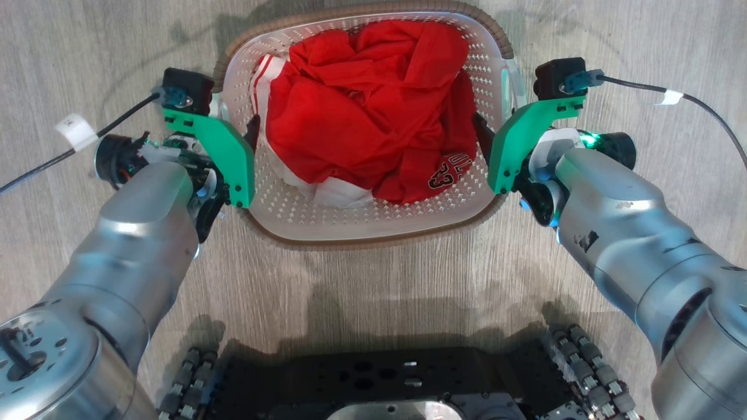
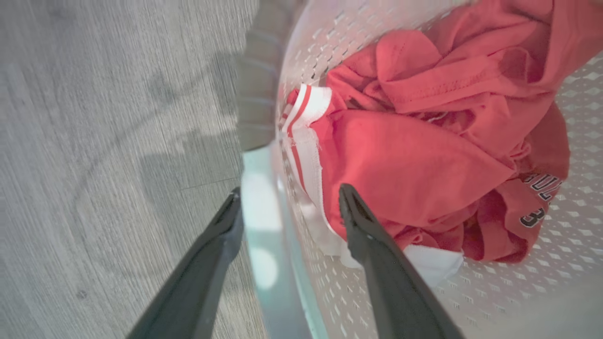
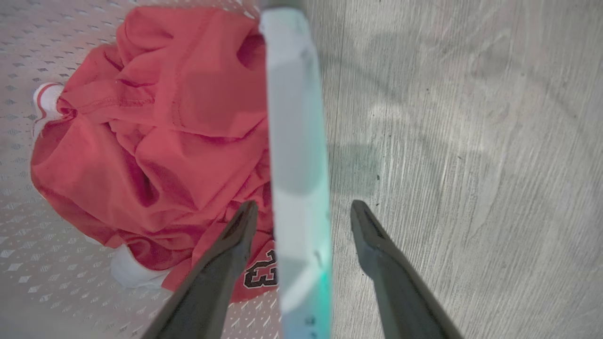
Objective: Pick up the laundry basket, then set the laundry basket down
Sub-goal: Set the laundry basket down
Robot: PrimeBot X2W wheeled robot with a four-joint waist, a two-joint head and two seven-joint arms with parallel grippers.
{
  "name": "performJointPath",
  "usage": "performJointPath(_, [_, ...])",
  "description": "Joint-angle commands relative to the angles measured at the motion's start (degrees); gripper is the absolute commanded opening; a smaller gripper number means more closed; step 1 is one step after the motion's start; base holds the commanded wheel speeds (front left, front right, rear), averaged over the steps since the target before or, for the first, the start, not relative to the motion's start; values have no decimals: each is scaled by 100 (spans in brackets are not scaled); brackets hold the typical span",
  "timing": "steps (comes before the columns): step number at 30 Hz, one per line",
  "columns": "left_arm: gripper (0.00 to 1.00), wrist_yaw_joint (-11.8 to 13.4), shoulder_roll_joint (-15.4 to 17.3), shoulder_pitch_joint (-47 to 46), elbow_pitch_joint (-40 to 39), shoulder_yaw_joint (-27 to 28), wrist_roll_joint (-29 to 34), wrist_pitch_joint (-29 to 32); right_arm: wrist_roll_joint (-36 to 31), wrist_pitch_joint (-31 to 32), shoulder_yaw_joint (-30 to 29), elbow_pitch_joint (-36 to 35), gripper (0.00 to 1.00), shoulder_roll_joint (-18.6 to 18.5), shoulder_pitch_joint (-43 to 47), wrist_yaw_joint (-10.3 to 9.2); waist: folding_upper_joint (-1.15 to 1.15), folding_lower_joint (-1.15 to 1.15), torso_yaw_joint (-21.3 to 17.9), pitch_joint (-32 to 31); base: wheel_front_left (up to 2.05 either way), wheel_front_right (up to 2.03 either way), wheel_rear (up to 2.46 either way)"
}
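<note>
Between the two arms, on the floor (image 1: pixel 373 291), the basket (image 1: pixel 362 244) is sitting with a red jersey (image 1: pixel 362 111) heaped inside. Whether it is resting fully on the boards I cannot tell. The left fingers (image 2: pixel 372 245) are standing wide astride the left handle (image 2: pixel 259 207), one outside the wall and one inside. The right fingers (image 3: pixel 377 245) are straddling the right handle (image 3: pixel 297 155) the same way, gripping nothing. The risk is lying in the closing. The left inner finger is hovering just beside the jersey's white trim and may be pinching cloth against the wall, weakening that hold. If one side is clamping sooner than the other, the basket is likely tilting on the lift and slipping off the smooth plastic.
</note>
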Motion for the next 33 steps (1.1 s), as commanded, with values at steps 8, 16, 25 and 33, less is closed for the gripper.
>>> performJointPath(8, [100,139,68,-88,56,121,36,-322,108,-71,48,15,100,86,245,41,0,0,5,-34,0,0,0])
performJointPath(16, [100,334,88,-216,64,223,42,-588,155,-137,63,7,100,86,226,41,0,0,-7,-40,0,0,0])
performJointPath(25, [100,473,128,-253,66,362,112,-689,185,-208,77,-27,100,86,233,41,0,0,-57,-141,0,0,0])
performJointPath(33, [100,665,196,-352,-90,737,330,-694,192,-267,86,-75,100,86,175,41,0,0,-80,-114,0,0,0])
